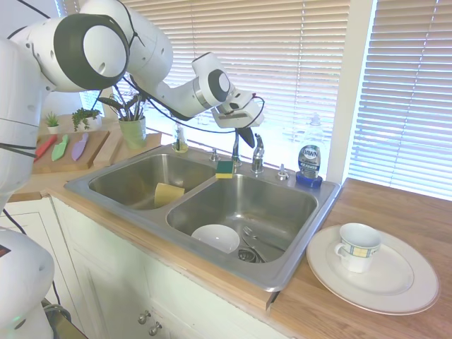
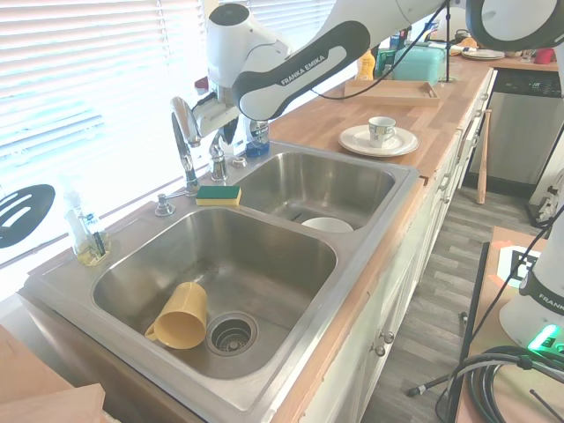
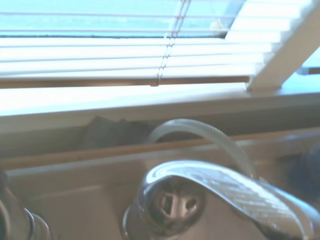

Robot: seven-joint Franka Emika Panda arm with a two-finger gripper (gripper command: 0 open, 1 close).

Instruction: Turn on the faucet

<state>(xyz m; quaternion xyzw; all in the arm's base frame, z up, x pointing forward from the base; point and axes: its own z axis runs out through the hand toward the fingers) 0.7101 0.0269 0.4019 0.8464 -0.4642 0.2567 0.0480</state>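
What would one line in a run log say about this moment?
task: turn on faucet | pincer: beside lever handle, no contact seen | water: none visible | status: not done
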